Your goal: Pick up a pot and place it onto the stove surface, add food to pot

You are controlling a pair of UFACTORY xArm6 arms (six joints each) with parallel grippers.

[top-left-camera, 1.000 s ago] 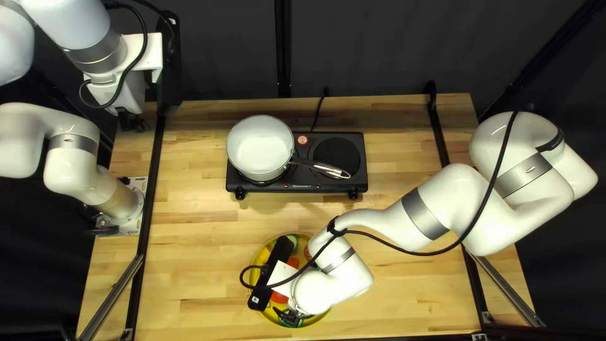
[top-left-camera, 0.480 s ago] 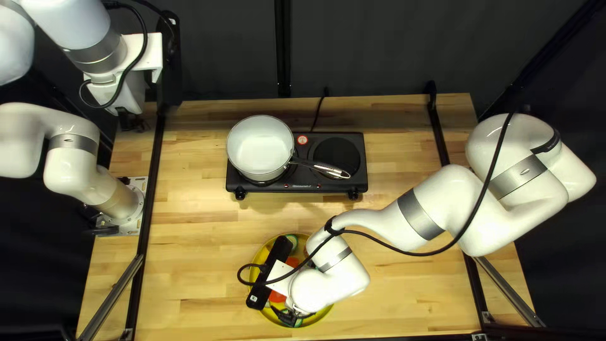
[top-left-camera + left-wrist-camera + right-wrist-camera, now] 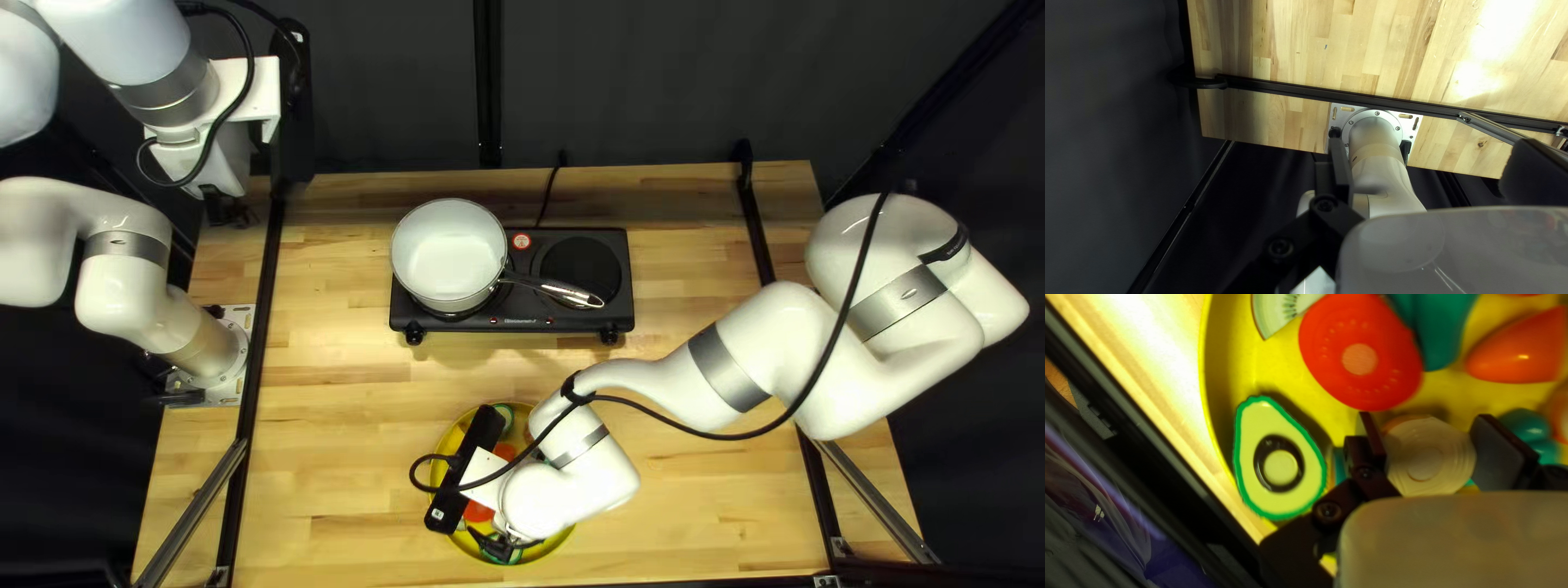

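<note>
In the top left view, the pot point(image 3: 446, 256) sits upright on the left burner of the black stove point(image 3: 512, 323), toward the far side of the tabletop point(image 3: 359, 436). Its round mouth faces up; its long axis follows the handle point(image 3: 561, 291), which points right and slightly near, ending by the right burner point(image 3: 580, 272). The pot's inside is smooth and white, the handle shiny metal, the tabletop pale striped wood. Near the middle of the near side lies a round yellow bowl point(image 3: 447, 439), with the right hand point(image 3: 504, 544) over it. Since the first frame the right arm point(image 3: 718, 376) has shifted slightly left, while the pot has stayed put.

In the left wrist view, the left hand point(image 3: 226, 209) is released, its fingers point(image 3: 1339, 163) wide apart, facing the left arm's own base plate point(image 3: 1336, 117).

In the right wrist view, the right hand is clenched on a pale, round slice point(image 3: 1429, 454) with ringed layers, inside the bowl. Beside it lies a flat avocado half point(image 3: 1279, 457), green-edged with a dark ring, its narrow end pointing ahead. Ahead are a glossy red tomato slice point(image 3: 1361, 351) and a kiwi piece point(image 3: 1279, 313).
</note>
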